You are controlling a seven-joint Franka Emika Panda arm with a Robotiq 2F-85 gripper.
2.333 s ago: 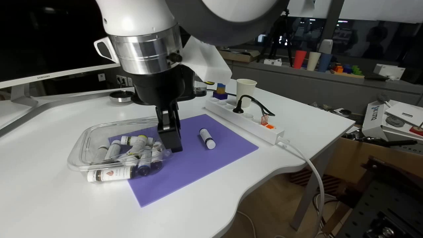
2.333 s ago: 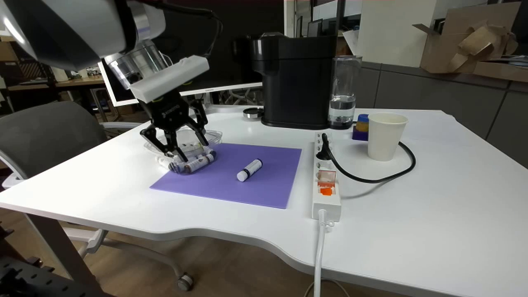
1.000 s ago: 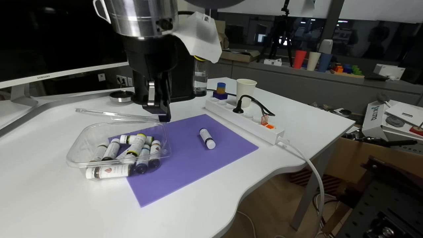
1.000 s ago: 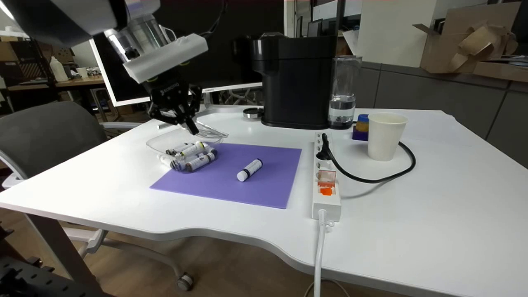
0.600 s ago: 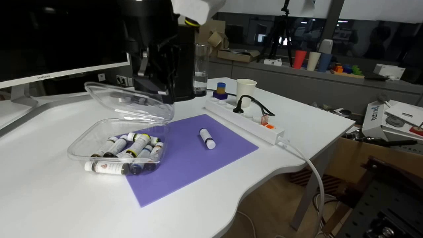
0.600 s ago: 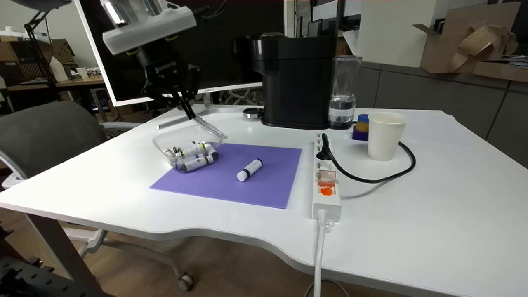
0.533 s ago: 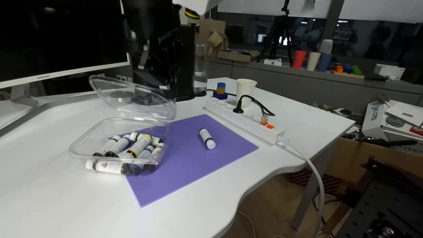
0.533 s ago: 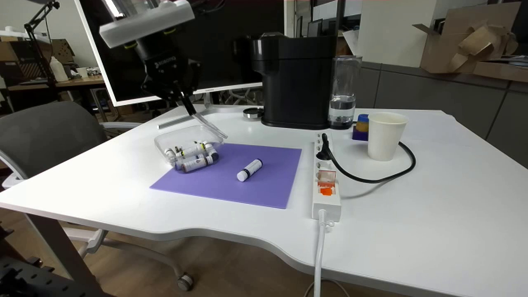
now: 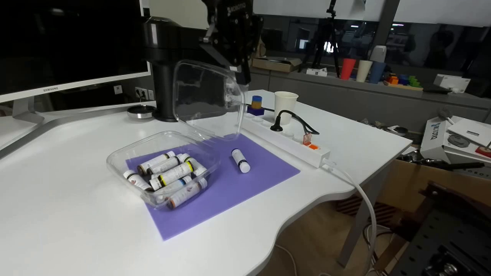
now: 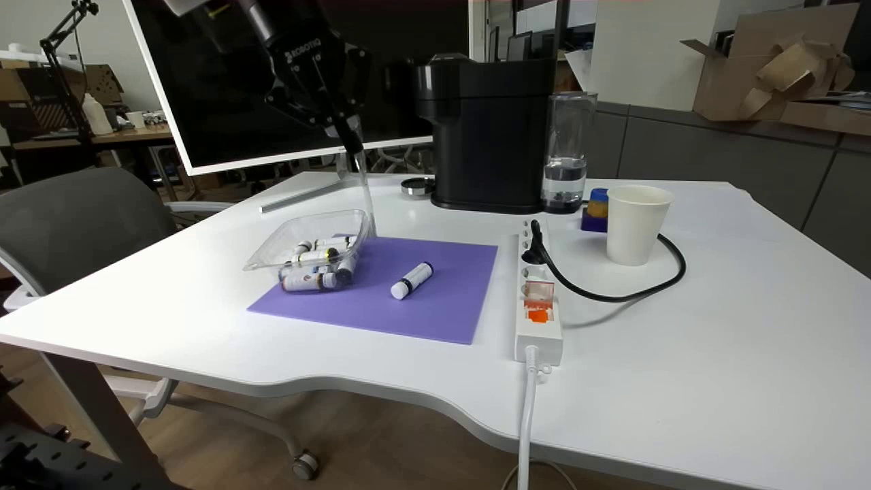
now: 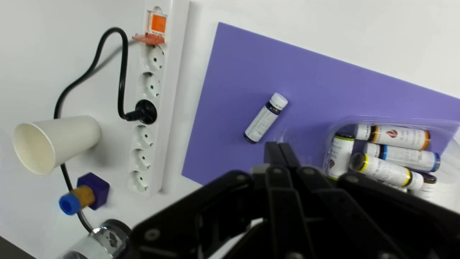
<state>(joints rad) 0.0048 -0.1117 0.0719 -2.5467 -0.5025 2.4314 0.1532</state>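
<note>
Lid of clear plastic stands steeply raised at the rim of the uncovered tub, one corner pinched by your end effector, whose fingers are pressed together on it; the tub is partly over the purple mat and partly over the white bench, holding a jumble of small labelled bottles; a lone bottle lies on its side on the mat, apart from the tub and between it and the white power strip just beside the mat; from that strip a black plug juts up, its black cord looping past a pale paper cup and a small stack of blue, amber and purple pieces; behind your end effector, in an exterior view, you see the black machine, a clear tank beside it; a small round metal dish sits near the machine's foot, and a wide monitor stands on the bench; in the wrist view your end effector itself hides part of the tub, while the lone bottle shows just beyond its fingertips.
</note>
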